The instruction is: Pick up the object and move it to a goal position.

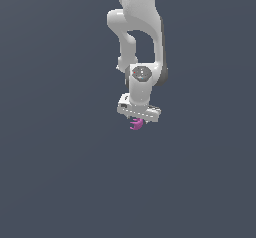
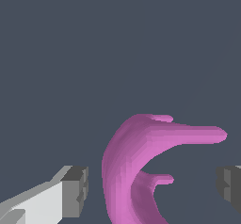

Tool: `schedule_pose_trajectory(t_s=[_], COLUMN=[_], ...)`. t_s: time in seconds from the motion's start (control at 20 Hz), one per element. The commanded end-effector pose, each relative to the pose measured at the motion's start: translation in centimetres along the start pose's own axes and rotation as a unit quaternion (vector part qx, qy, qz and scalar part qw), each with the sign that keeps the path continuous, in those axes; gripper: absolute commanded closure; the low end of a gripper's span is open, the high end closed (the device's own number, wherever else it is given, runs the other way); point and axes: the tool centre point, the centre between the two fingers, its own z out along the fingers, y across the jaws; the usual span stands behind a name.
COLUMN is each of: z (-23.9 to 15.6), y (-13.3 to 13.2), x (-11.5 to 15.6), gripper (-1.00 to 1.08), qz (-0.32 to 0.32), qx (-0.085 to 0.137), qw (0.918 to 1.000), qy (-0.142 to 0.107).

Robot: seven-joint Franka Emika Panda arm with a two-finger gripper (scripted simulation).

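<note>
- The hand (image 1: 138, 118) hangs straight down from the white arm (image 1: 137, 27) near the middle of the exterior view, with the object (image 1: 136, 124) showing just beneath its fingers.
- In the wrist view the two fingertips (image 2: 75, 190) stand well apart, one on each side of the object (image 2: 136, 171), with grey gaps between pads and magenta body: the hand is spread and grips nothing.
- Whether the object rests on the counter (image 1: 60, 182) or hangs clear of it cannot be told; no shadow or edge shows.
- The step in hand looks like the grasp. To do it well, keep the hand centred so both pads meet the thick curved body together, not the thin prongs, which would probably twist or slip out.
- Close slowly; the piece is tiny and curved, so uneven contact could flick it sideways.
- The object is a crescent: in the wrist view its long axis runs along the arc, away from the camera.
- Its prongs point toward the finger without the white link visible.
</note>
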Motion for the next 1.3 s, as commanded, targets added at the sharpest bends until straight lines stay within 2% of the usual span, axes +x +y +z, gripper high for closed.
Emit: schedule_pose_trajectory(t_s=[0.0,0.15,0.2,0.85,1.05,1.25], z=[0.7,0.9,0.9,0.7,-0.1,-1.5], y=[0.0,0.0,0.0,0.2,1.6,4.1], x=[0.0,0.1,0.1,0.2,0.6,1.2], gripper=[-0.92,-0.92,1.08,1.08,1.08,1.08], qz=[0.000,0.001,0.001,0.000,0.000,0.000], qx=[0.000,0.000,0.000,0.001,0.001,0.001], qw=[1.0000,1.0000,1.0000,1.0000,1.0000,1.0000], qy=[0.001,0.001,0.001,0.001,0.001,0.001])
